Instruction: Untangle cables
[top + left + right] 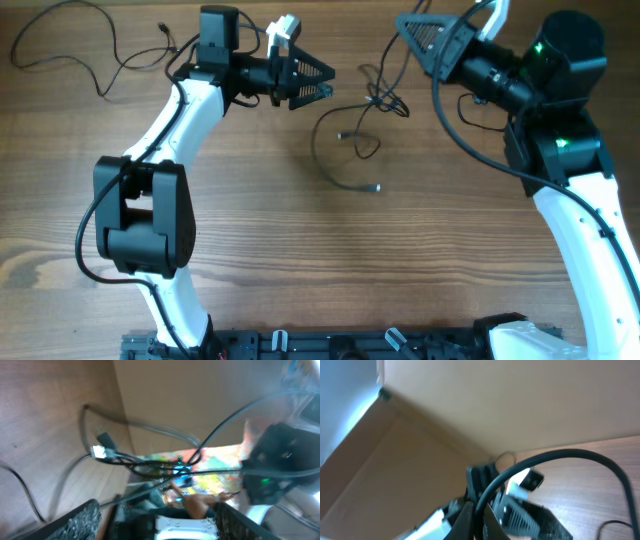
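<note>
My left pincer [330, 84] spread, aimed at cables [384, 100], upper centre of table [300, 270], likely to catch strand. My right pincer [408, 25], upper right: shut.

Links: white shells on the left arm [170, 115] and the right arm [585, 225].
Joints: black, blocky housings.
Cables: a thick black cord along each arm.
Lights: green lights [541, 48] on the right arm.
Left gripper [322, 82]: black, triangular, textured fingers [80, 522].

- A loose cable [120, 60], thin and black, lies in open curves at the far left of the table [300, 260].
- The tangled cables [384, 98] are knotted at the far middle, one loop trailing nearer.
</note>
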Robot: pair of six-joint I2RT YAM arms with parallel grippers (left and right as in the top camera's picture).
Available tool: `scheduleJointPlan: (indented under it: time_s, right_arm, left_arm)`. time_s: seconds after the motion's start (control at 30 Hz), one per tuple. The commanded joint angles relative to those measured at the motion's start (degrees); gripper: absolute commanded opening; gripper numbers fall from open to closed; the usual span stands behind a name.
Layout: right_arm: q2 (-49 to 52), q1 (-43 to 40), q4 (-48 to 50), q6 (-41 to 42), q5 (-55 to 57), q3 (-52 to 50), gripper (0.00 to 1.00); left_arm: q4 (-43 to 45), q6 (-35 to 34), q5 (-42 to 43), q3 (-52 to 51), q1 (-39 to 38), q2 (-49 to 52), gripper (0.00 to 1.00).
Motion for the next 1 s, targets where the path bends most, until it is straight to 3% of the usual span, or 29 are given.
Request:
scheduleJointPlan:
  time_s: [0.0,0.03,0.13,0.23,0.37,0.43,0.47,0.53,0.67,0.73,0.77,0.83,0.9,0.97]
  right_arm:
    - [0.44,0.0,0.37,-8.57,-12.55,0.13,0.04]
    - [0.44,0.09,0.33,-8.76,-14.29,0.13,0.04]
    - [0.44,0.15,-0.87,-9.97,-15.58,0.13,0.04]
    - [0.44,1.27,-1.88,-12.48,-16.61,0.13,0.04]
    - [0.44,3.17,-1.75,-13.09,-15.28,0.13,0.04]
    - [0.44,3.17,-1.79,-12.98,-15.06,0.13,0.04]
    - [0.44,3.17,-1.79,-12.98,-15.06,0.13,0.04]
    - [0.44,3.17,-1.86,-12.74,-15.08,0.13,0.04]
    - [0.44,3.15,-1.88,-12.81,-13.94,0.13,0.04]
    - [0.44,3.15,-1.9,-13.44,-10.58,0.13,0.04]
    - [0.44,3.15,-1.92,-14.43,-8.37,0.13,0.04]
    - [0.44,3.15,-2.36,-14.4,-3.08,0.13,0.04]
    - [0.55,3.15,-3.85,-14.47,1.92,0.13,0.04]
    - [0.85,3.15,-4.42,-14.43,3.15,0.13,0.04]
  left_arm:
    - [2.01,-12.04,2.51,0.22,-0.5,-1.31,0.72]
    - [2.29,-14.97,0.83,0.22,-0.66,-1.31,0.65]
    - [2.29,-21.05,-4.52,0.22,-0.87,-1.31,0.59]
    - [2.32,-26.8,-8.74,0.22,-1.7,-1.31,0.6]
    - [2.29,-26.47,-11.13,0.22,-4.15,-1.31,0.66]
    - [2.29,-26.25,-14.29,0.22,-5.86,-1.31,0.78]
    - [2.29,-24.33,-16.35,0.22,-6.54,-1.31,0.79]
    - [1.86,-22.45,-18.99,0.22,-7.28,-1.31,0.8]
    - [1.95,-23.67,-18.23,0.22,-7.13,-1.31,0.72]
    - [2.8,-21.53,-22.25,0.22,-6.03,-1.31,0.71]
    - [2.91,-18.49,-28.2,0.22,-4.66,-1.31,0.73]
    - [3.41,-15.8,-31.15,0.22,-1.6,-1.31,0.83]
    - [5.68,-15.69,-26.34,0.22,1.62,-1.38,0.9]
    - [9.09,-17.9,-21.33,0.22,4.31,-1.38,0.9]
